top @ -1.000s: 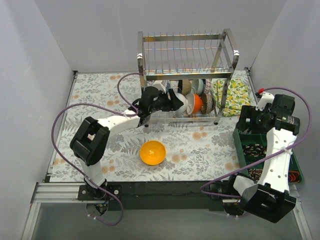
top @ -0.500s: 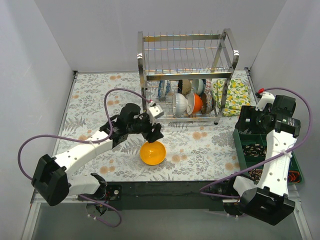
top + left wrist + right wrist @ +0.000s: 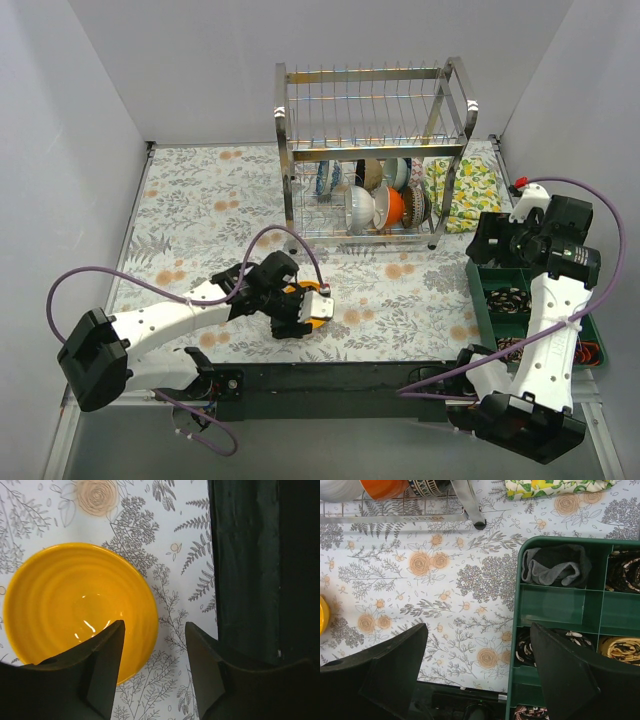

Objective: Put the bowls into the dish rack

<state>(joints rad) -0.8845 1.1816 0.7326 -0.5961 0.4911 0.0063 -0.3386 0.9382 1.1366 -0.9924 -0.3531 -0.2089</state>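
A yellow bowl (image 3: 75,607) lies upright on the floral cloth near the front edge; in the top view (image 3: 314,305) my left arm covers most of it. My left gripper (image 3: 155,645) (image 3: 305,318) is open and straddles the bowl's near rim, one finger (image 3: 102,665) inside the bowl and the other outside over the cloth. The steel dish rack (image 3: 372,150) stands at the back and holds several bowls on its lower tier, among them a white one (image 3: 360,207) and an orange one (image 3: 395,206). My right gripper (image 3: 480,670) (image 3: 492,238) is open and empty, high above the green tray's left edge.
A green compartment tray (image 3: 505,280) (image 3: 555,607) with cloths and bands sits at the right. A lemon-print cloth (image 3: 463,190) lies right of the rack. The black table edge (image 3: 260,570) runs just beside the yellow bowl.
My left arm has pulled back from the rack, swung down to the yellow bowl, and now sits over its near rim with fingers open. The right arm has barely moved.
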